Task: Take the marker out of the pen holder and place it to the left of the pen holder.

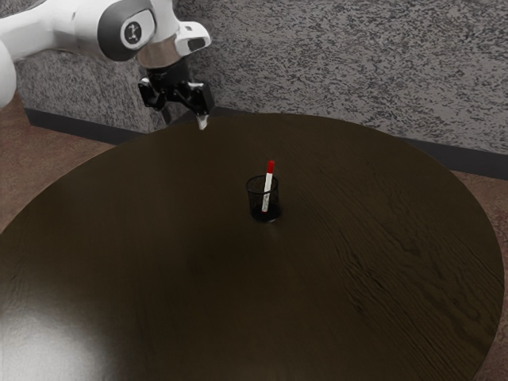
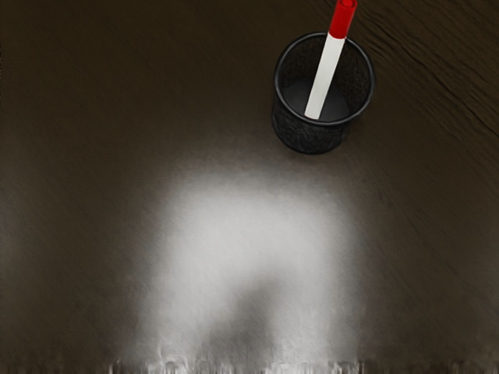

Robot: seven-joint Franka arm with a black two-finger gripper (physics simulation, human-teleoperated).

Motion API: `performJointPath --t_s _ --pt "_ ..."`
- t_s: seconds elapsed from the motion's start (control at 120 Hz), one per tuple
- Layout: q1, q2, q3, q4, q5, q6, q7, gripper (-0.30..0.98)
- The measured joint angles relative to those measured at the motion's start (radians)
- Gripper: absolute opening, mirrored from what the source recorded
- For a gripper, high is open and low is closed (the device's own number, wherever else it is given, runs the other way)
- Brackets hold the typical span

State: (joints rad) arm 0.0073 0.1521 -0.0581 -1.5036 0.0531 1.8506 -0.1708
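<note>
Exterior view: one black two-finger claw (image 1: 184,119), raised near the far edge of the round, dark wood surface (image 1: 151,246); fingers apart, apparently wide, nothing between them. One marker (image 1: 268,190), white barrel, red upper end, standing at a lean inside the black mesh pen holder (image 1: 255,203), its red end clear of the rim. Wrist view: same marker (image 2: 326,76), lower end within the pen holder, upper part passing over the rim.

Step in hand, as judged: the approach — extraction not yet begun. Next move calls for bringing the claw over the red end, lining the fingers up with the lean, closing there, then lifting straight until the lower end clears the rim — without tipping the pen holder.
</note>
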Motion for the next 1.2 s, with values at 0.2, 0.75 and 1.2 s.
performJointPath --t_s 0.2,0.75,1.2 --pt "0.003 -0.002 -0.004 0.007 0.005 -0.117 0.023 0.65" --pt "0.042 0.722 -0.068 0.499 0.114 0.575 0.052 0.68" --pt "0.03 0.815 -0.1 0.507 0.1 0.695 0.083 0.69"
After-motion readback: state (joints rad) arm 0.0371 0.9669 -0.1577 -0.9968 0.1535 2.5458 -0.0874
